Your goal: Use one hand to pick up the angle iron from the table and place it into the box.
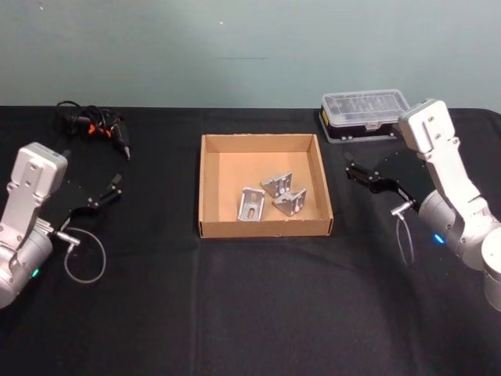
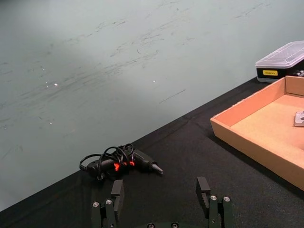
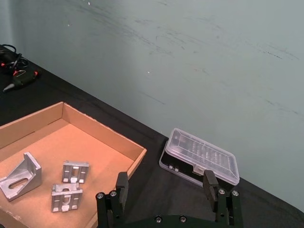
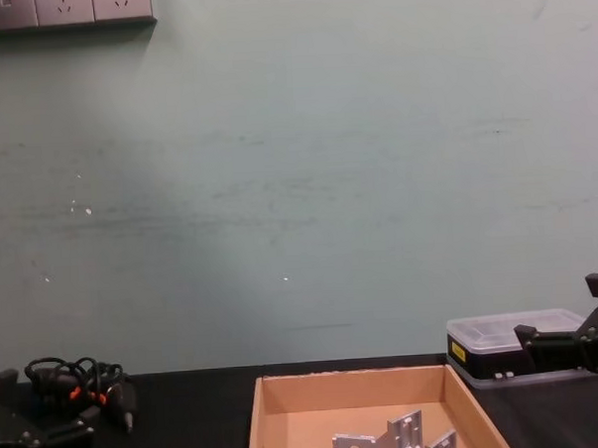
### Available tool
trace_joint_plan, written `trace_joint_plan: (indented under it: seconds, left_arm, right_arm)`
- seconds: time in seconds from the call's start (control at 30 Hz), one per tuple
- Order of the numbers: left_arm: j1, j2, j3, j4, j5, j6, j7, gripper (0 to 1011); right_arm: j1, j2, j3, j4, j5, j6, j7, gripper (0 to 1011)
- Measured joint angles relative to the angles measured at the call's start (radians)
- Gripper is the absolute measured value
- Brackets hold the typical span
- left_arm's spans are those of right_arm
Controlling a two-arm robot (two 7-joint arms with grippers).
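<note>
Three angle irons (image 1: 272,197) are lying inside the box (image 1: 210,176), toward its near right part: one (image 1: 250,204) is sitting a little left of the other two, which are lying just beside each other. The box is resting in the middle of the black counter (image 1: 250,313), open at the top. Behind its far right corner a black case (image 1: 362,113) with a clear lid is sitting near the wall; a small yellow label shows on its side in the left wrist and chest views, but its writing is too small to read. At the far left of the counter a tangle of black cables (image 1: 90,125) with orange marks is lying well apart from the box. The left hand (image 1: 106,192) is hovering over the counter to the left of the box, its fingers spread and grasping nothing. The right hand (image 1: 362,174) is hovering to the right of the box, in front of the case, its fingers likewise spread and empty. Nothing is standing between either hand and the box.
</note>
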Motion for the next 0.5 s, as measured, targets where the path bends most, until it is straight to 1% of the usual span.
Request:
trace_joint_plan:
  seconds: [0.5]
  left_arm:
    - [0.0, 0.0, 0.0, 0.0, 0.0, 0.0, 0.0, 1000]
  right_arm:
    - [0.001, 0.0, -0.002, 0.001, 0.001, 0.0, 0.002, 1002]
